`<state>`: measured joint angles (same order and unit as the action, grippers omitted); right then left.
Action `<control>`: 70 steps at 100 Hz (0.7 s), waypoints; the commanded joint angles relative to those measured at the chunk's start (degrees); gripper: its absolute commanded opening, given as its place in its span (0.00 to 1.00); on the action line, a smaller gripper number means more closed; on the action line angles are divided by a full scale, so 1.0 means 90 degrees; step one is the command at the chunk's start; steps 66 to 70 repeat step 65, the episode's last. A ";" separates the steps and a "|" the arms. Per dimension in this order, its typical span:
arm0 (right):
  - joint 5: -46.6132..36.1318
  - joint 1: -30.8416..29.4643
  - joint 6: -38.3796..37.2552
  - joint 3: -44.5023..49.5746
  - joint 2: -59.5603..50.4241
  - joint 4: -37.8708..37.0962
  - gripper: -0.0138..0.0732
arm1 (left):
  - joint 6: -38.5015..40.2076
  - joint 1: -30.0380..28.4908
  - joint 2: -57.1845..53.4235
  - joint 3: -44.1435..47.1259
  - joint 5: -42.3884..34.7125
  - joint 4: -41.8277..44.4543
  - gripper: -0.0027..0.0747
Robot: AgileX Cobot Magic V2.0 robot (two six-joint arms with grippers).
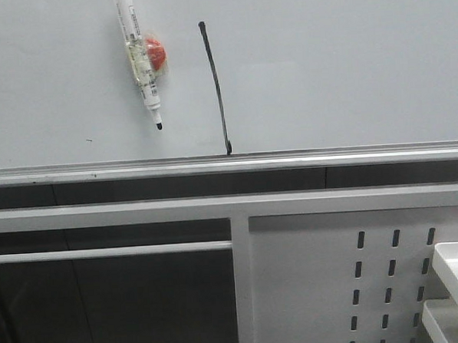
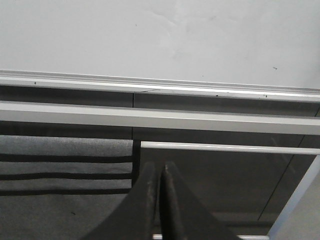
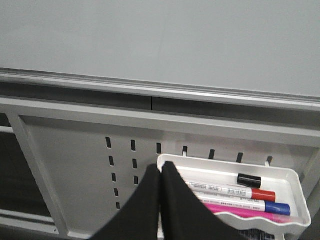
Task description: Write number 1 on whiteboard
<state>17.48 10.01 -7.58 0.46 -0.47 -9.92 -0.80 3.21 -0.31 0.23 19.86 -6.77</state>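
Front view shows the whiteboard [image 1: 346, 65] filling the far half of the scene, with the number 1 [image 1: 216, 88] already on it: a thin black stroke, slightly bowed, running from a small blob at the top down to the rail [image 1: 328, 159] at the board's lower edge. Just left of the stroke a marker [image 1: 139, 61] hangs tip-down on the board beside a red magnet [image 1: 155, 54], seemingly taped to it, which would explain why it stays up with no hand on it. A dark speck [image 1: 88, 140] sits further left.

Neither arm appears in the front view. The left gripper [image 2: 159, 190] has its fingers pressed together on nothing, low and near, facing the frame under the rail. The right gripper [image 3: 161, 192] is likewise clenched and empty, hovering before the slotted panel [image 3: 75, 150] and a white tray [image 3: 280, 175] holding red, blue and pink markers [image 3: 235, 192]. Both look parked clear of the board, so the writing seems done.
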 commanded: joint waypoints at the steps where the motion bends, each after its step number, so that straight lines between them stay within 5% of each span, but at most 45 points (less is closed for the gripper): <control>1: -0.0068 -0.0048 -0.0016 0.0088 -0.0136 0.0002 0.10 | 0.0032 -0.0010 -0.0133 0.0221 -0.0268 -0.0071 0.01; 70: -0.0002 -0.0048 0.0007 0.0088 -0.0136 0.0002 0.10 | 0.0032 -0.0010 -0.0133 0.0221 -0.0268 -0.0071 0.01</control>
